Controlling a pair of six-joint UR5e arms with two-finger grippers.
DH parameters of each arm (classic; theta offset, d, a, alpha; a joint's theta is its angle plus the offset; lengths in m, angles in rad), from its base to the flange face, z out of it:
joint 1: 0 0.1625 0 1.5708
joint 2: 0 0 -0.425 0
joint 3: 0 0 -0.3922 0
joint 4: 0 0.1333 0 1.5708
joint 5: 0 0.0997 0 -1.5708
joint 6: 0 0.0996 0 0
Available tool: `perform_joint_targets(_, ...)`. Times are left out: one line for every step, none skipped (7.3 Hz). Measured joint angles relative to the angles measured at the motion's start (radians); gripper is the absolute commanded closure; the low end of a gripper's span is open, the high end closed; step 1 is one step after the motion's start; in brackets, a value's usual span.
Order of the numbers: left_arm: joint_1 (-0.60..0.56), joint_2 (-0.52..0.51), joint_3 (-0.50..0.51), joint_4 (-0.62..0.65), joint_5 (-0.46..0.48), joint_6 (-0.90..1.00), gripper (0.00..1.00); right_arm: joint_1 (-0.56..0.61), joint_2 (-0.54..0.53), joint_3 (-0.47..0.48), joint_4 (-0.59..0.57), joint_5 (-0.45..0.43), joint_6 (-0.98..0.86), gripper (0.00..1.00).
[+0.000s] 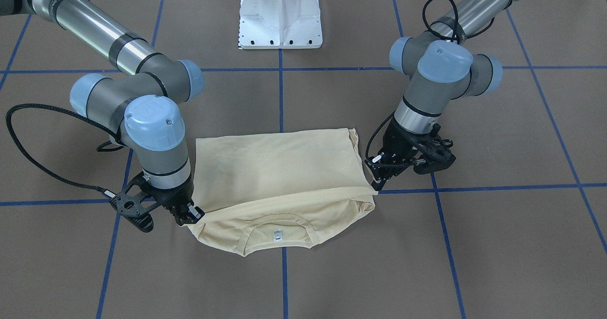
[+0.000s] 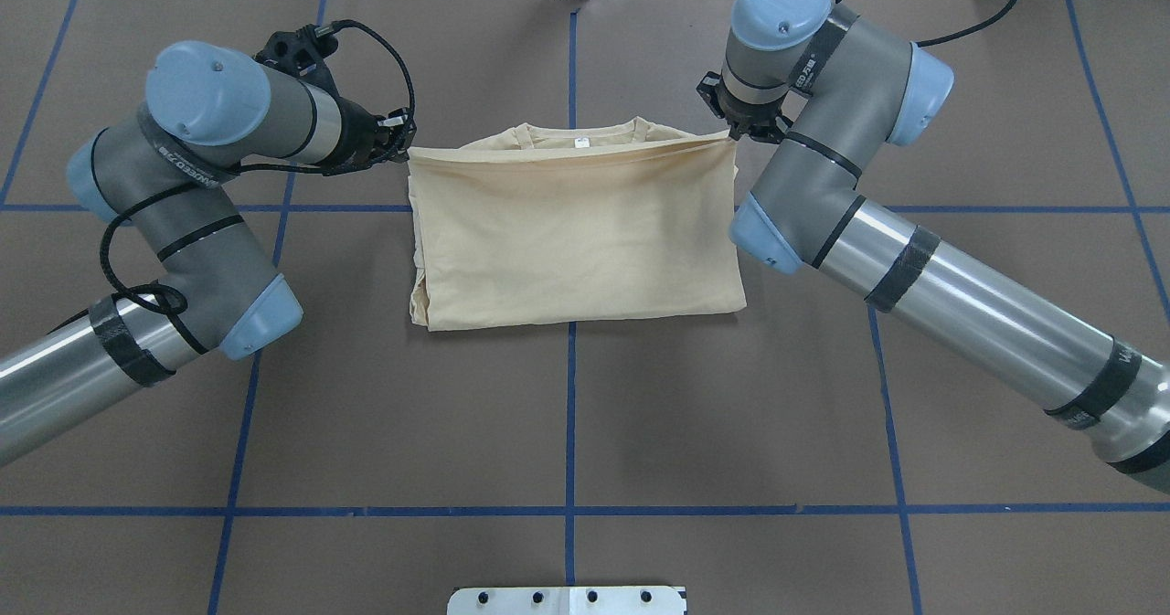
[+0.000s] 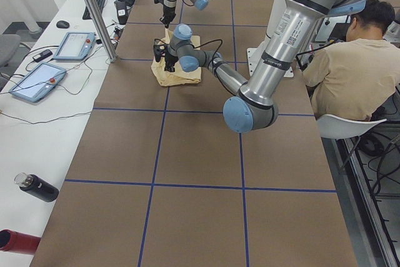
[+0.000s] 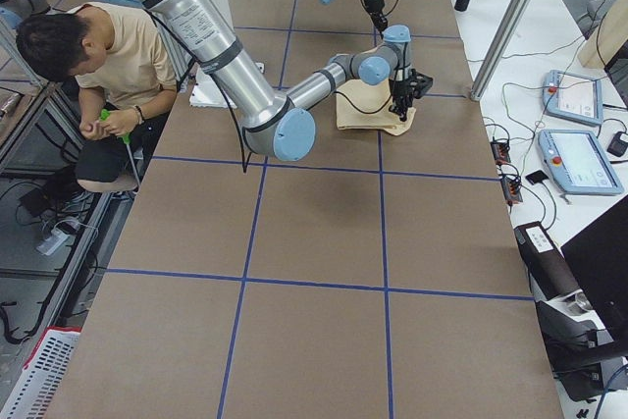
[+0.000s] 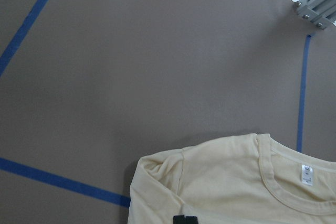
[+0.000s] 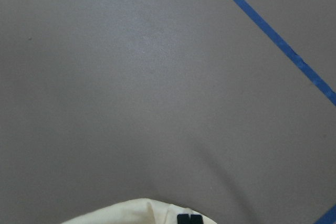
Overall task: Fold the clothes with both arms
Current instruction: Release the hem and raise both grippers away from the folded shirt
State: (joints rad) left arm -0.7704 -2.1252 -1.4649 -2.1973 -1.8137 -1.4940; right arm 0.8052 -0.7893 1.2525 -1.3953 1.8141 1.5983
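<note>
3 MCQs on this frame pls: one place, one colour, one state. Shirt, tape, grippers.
1. Relative to the white base, the neck label lies at the T-shirt's:
A) near edge
B) far edge
C) middle
2. The grid tape is:
A) red
B) white
C) blue
3. The left gripper and right gripper are:
A) both shut on the T-shirt's folded-over edge
B) both open
C) one shut, one open
Key: 1 B, label sits opposite the base. 2 C, lines read blue. 3 A, each pinches an end of the taut edge.
</note>
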Motion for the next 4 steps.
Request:
perform_joint_targets(-0.001, -0.014, 0.052, -0.041, 0.017, 0.000, 0.96, 0.000, 0.019, -0.048, 0.025, -0.002, -0.011, 1.00)
perform_joint_targets(-0.001, -0.030, 0.095, -0.068, 0.028, 0.001, 0.93, -0.001, 0.037, -0.086, 0.036, -0.005, -0.017, 1.00)
perform_joint_targets(-0.001, -0.043, 0.126, -0.085, 0.035, 0.001, 0.85, -0.003, 0.049, -0.111, 0.044, -0.010, -0.025, 1.00)
perform_joint_targets(-0.001, -0.050, 0.149, -0.103, 0.043, 0.001, 0.70, -0.004, 0.056, -0.130, 0.056, -0.015, -0.034, 0.57)
